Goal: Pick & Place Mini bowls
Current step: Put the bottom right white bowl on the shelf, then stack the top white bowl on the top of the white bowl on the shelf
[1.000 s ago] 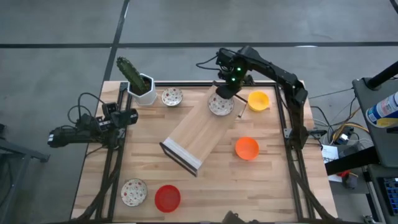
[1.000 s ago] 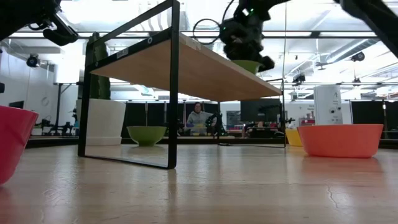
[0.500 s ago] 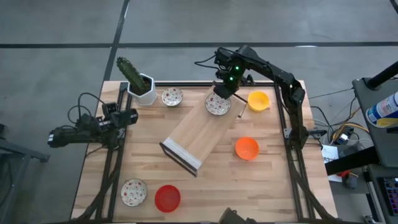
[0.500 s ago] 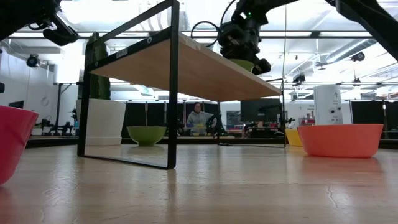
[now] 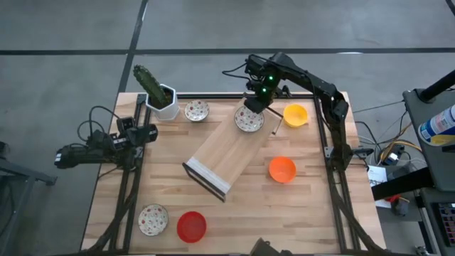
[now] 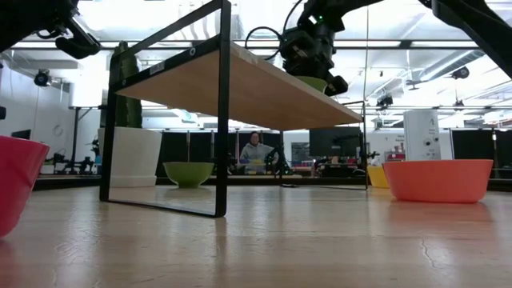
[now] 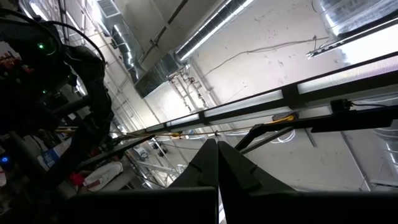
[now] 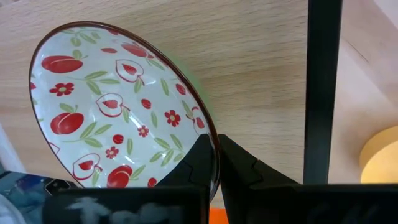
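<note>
1. Wooden table (image 5: 306, 206), black frame rails round its edges. A raised wood shelf (image 5: 227, 153) on black legs sits diagonally mid-table; low view looks under it into a dim room w/ ceiling strip lights and a seated person far back.
2. Right gripper (image 5: 252, 105) at shelf's far end, fingers pinched on rim of a patterned white bowl (image 8: 118, 112) (red fruit print inside) that's over the shelf top.
3. Other bowls:
   - yellow bowl (image 5: 296, 114) just beside shelf's far end
   - orange bowl (image 5: 282, 169) right of shelf
   - red bowl (image 5: 191, 225) and a white bowl (image 5: 153, 218) at near-left edge
   - another white bowl (image 5: 197, 110) by the cactus pot (image 5: 165, 101) at far edge
4. Left gripper (image 5: 146, 133) parked over left rail, fingers pressed together, holding nothing.
5. Open board between shelf and near edge.
</note>
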